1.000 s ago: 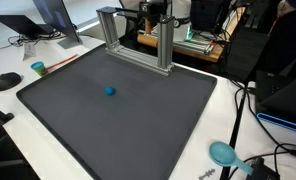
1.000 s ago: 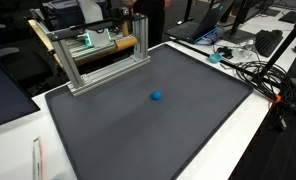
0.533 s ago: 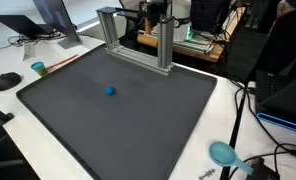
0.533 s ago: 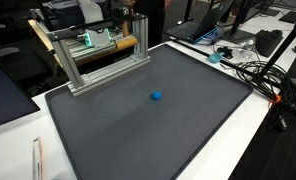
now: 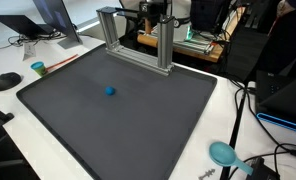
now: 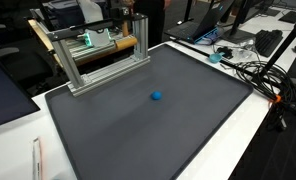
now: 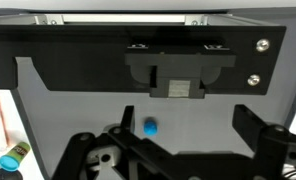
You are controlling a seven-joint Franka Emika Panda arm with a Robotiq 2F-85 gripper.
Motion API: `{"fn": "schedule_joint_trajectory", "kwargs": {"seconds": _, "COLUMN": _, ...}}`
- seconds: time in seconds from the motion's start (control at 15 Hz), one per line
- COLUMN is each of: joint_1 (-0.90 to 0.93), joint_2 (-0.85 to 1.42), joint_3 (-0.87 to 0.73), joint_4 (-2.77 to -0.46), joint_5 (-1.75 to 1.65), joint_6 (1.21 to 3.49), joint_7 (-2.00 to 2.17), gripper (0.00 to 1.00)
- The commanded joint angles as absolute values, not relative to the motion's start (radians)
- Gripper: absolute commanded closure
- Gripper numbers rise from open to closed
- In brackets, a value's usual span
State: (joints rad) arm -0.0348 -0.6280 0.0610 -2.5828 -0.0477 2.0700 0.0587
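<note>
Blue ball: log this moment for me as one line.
gripper: open, empty | blue ball: lying on dark mat, clear of gripper | metal frame: standing at mat edge

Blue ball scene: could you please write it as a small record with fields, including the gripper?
surface: dark grey mat on a white table
ball: small blue ball, alone near the mat's middle
frame: metal frame, upright at one edge of the mat
gripper: gripper open, empty, not touching the ball
</note>
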Motion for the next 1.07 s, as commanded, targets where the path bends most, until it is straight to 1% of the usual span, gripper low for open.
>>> {"fn": "schedule_joint_trajectory", "kwargs": {"seconds": 0.0, "joint_1": -0.029, "joint_2": -0.619, "joint_3": 0.059, "joint_4": -2.609, "joint_5": -0.069, "joint_6": 2.124, "joint_7": 0.067, "gripper": 0.00}}
{"fn": "schedule_joint_trajectory", "kwargs": {"seconds": 0.4, "joint_1": -0.034, "joint_2": -0.591, "joint_3": 0.059, "joint_4": -2.641, "joint_5": -0.085, "joint_6": 2.178, "joint_7": 0.062, "gripper": 0.00}}
{"fn": "schedule_joint_trajectory", "kwargs": {"seconds": 1.0, "joint_1": -0.026, "joint_2": -0.581, "joint_3": 0.043, "joint_4": -2.659, "joint_5": -0.084, "joint_6": 2.148, "joint_7": 0.024, "gripper": 0.00}}
